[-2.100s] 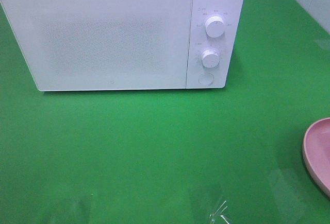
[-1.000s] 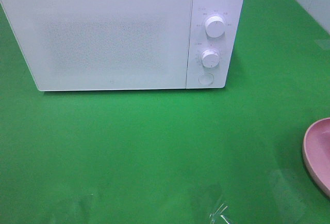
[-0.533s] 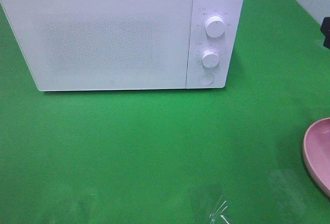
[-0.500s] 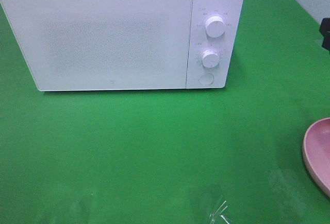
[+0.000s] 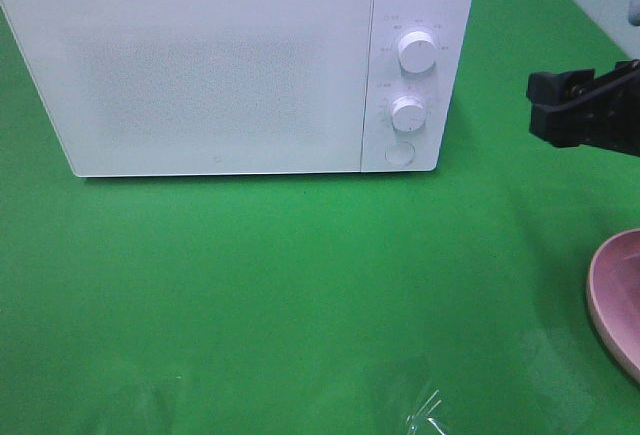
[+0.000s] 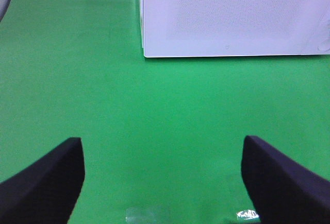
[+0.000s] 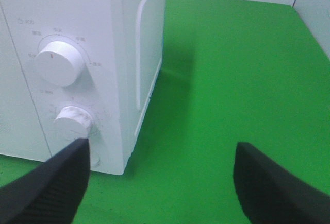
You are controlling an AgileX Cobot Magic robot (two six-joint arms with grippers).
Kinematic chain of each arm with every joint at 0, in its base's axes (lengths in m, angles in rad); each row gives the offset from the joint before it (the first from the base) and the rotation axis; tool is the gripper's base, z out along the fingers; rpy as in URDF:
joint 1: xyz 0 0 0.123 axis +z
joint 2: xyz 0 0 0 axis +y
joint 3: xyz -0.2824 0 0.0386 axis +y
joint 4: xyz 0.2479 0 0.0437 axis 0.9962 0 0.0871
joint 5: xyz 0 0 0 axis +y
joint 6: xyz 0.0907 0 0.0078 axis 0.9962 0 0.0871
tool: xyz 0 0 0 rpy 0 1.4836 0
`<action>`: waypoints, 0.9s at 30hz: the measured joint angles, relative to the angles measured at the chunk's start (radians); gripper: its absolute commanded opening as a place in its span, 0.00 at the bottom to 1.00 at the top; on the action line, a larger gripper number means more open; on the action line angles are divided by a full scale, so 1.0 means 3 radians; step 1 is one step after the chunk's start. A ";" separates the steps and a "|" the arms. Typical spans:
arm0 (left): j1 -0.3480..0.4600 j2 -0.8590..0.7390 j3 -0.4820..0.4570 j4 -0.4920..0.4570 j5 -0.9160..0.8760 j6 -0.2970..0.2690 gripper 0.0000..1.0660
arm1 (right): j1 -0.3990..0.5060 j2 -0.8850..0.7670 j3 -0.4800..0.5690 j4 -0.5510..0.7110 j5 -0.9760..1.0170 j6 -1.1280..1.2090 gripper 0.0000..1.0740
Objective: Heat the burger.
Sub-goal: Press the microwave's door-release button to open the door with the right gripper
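The burger does not show in any view. A white microwave [image 5: 220, 75] stands at the back with its door shut; it also shows in the left wrist view [image 6: 232, 13] and the right wrist view [image 7: 67, 69]. My right gripper [image 5: 540, 105] hangs to the right of the microwave's control panel, level with the knobs and apart from them. Its fingers are spread wide and empty in the right wrist view [image 7: 161, 144]. My left gripper [image 6: 162, 141] is open and empty over the green table in front of the microwave's left corner. It is outside the high view.
The panel has an upper knob [image 5: 416, 51], a lower knob [image 5: 407, 113] and a round button [image 5: 399, 153]. A shallow pink plate [image 5: 618, 300] lies at the right edge of the green table [image 5: 300, 285]. A bit of clear film [image 5: 425, 417] lies near the front edge.
My right gripper has come into the high view from the right edge and moved left toward the microwave's control panel. The microwave and plate have not moved.
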 measured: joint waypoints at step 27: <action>0.0000 0.0000 0.0000 0.0000 0.0000 0.0000 0.72 | 0.1817 0.1110 -0.0007 0.2090 -0.1780 -0.0747 0.68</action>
